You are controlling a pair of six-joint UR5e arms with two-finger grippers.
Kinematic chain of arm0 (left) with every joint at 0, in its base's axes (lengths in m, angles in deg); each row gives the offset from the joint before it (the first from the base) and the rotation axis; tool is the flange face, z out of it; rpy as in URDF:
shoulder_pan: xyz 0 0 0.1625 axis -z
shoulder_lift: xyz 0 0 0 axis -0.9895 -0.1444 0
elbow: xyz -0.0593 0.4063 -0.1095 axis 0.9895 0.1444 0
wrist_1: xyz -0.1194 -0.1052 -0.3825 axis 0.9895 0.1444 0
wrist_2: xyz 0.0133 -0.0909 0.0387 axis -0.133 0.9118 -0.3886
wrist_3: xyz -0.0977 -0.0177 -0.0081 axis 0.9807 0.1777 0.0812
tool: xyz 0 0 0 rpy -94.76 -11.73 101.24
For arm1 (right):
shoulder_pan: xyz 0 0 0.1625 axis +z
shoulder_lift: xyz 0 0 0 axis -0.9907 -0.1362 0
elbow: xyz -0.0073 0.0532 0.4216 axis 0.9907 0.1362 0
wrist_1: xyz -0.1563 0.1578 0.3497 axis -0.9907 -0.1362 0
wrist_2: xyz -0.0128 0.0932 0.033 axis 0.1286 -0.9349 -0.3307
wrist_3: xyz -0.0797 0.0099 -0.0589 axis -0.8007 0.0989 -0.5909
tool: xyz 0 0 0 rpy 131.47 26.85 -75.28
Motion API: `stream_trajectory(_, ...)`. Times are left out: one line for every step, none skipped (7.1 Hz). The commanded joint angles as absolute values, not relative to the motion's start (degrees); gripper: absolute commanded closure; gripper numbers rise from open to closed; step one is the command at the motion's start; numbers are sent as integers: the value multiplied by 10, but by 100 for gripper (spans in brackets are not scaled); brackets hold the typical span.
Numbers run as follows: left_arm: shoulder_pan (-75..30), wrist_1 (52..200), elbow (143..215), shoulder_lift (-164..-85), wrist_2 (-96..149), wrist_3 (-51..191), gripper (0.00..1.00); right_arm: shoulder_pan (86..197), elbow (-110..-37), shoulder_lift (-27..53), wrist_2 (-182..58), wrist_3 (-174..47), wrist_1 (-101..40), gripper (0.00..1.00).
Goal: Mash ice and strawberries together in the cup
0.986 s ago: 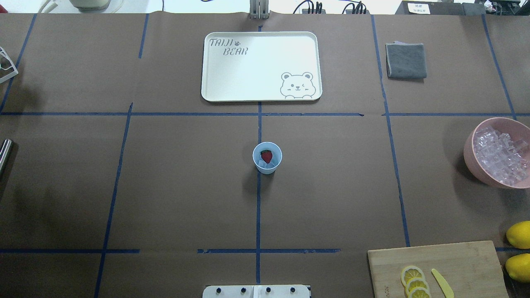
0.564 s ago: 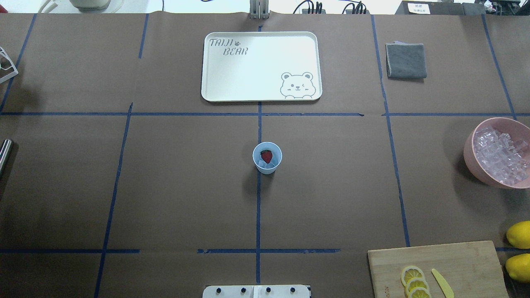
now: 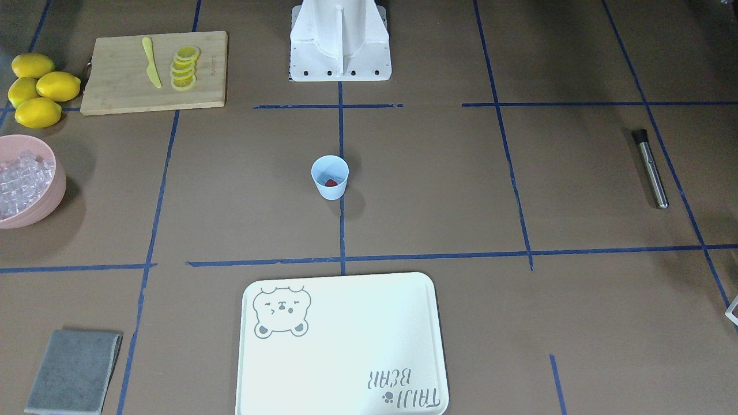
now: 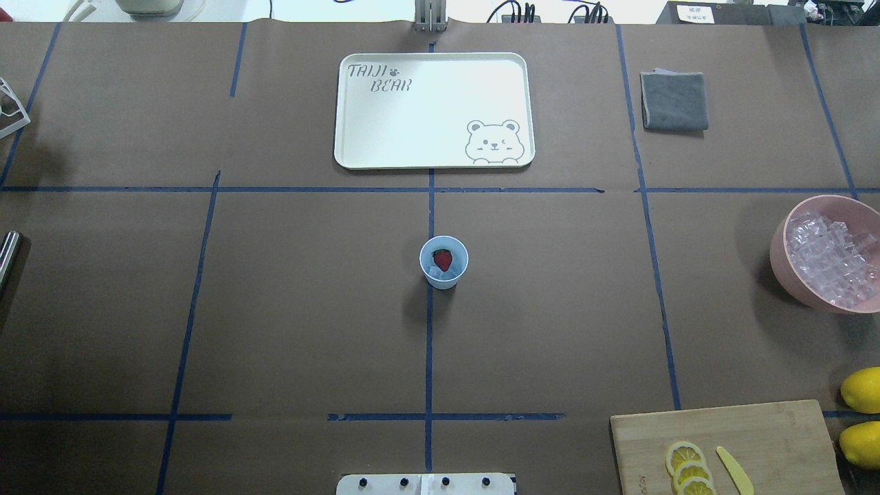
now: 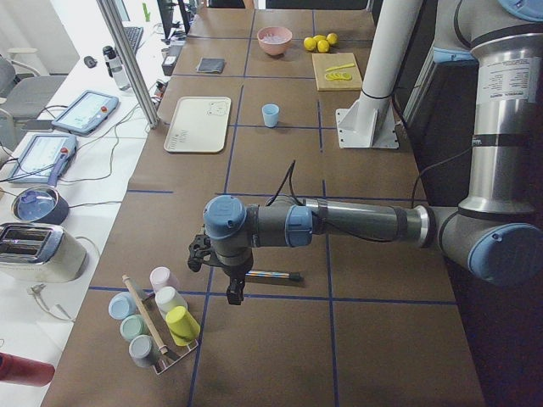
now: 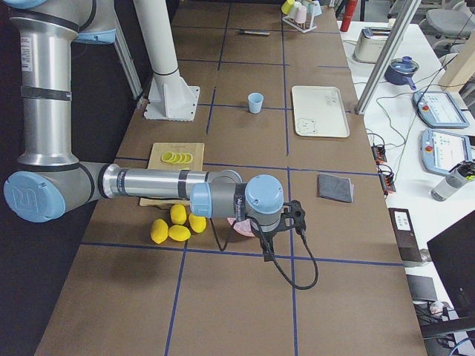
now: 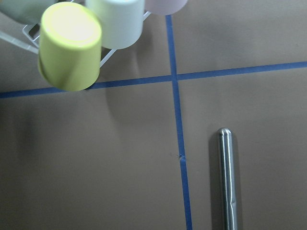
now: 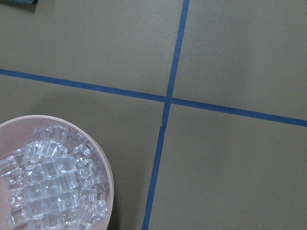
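cup mid-table, both arms out at the table's ends

overhead exterior: the light blue cup [image 4: 444,284] stands upright at the middle of the table, on the centre tape line. one red strawberry [image 4: 443,260] lies inside it on a few cubes of ice [image 4: 436,275]. beyond it is a cream tray [image 4: 357,137] with a bear print, and a grey cloth [image 4: 674,102] lies to the far right. a pink bowl [image 4: 779,265] at the right edge is heaped with more ice. in the near right corner a cutting board [image 4: 756,433] carries lemon slices [image 4: 689,471] and a yellow knife [image 4: 734,469], with whole lemons [image 4: 861,390] beside it.

exterior front-facing: the berry shows low in the cup. a metal muddler [image 3: 652,170] lies flat, well apart from the cup, toward the robot's left end.

exterior left: the near arm reaches over that end. the left gripper [image 5: 233,294] hangs pointing down near the muddler and a rack of cups [image 5: 157,326]. i cannot tell how its fingers stand.

exterior right: the right gripper [image 6: 266,248] hangs pointing down by the pink bowl, which the wrist mostly hides. its fingers' state cannot be told either.

left wrist-mounted: the muddler's rounded end is at lower right and the rack's cups at upper left. the fingers are out of frame.

right wrist-mounted: the ice-filled bowl fills the lower left corner, beside a tape cross.
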State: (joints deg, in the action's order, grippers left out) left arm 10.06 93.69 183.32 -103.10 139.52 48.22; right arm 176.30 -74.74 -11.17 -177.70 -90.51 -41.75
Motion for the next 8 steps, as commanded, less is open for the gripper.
stream_trajectory(101, 937, 1818, -1032, 1396, 483, 0, 1765, -740, -117, -1793, -908, -416, 1)
stream_trajectory(101, 937, 1818, -1030, 1396, 483, 0, 1767, -740, -118, -1792, -908, -414, 1)
stream_trajectory(101, 937, 1816, -1030, 1396, 484, 0, 1768, -739, -122, -1790, -905, -413, 1)
stream_trajectory(101, 937, 1816, -1030, 1396, 489, 0, 1768, -739, -125, -1790, -903, -413, 1)
stream_trajectory(101, 937, 1816, -1030, 1396, 490, 0, 1768, -739, -127, -1790, -903, -412, 1)
stream_trajectory(101, 937, 1816, -1030, 1396, 490, 0, 1768, -739, -127, -1790, -903, -412, 1)
stream_trajectory(101, 937, 1817, -1031, 1397, 490, 0, 1768, -739, -127, -1789, -903, -413, 1)
stream_trajectory(101, 937, 1817, -1031, 1396, 490, 0, 1768, -739, -127, -1789, -903, -412, 1)
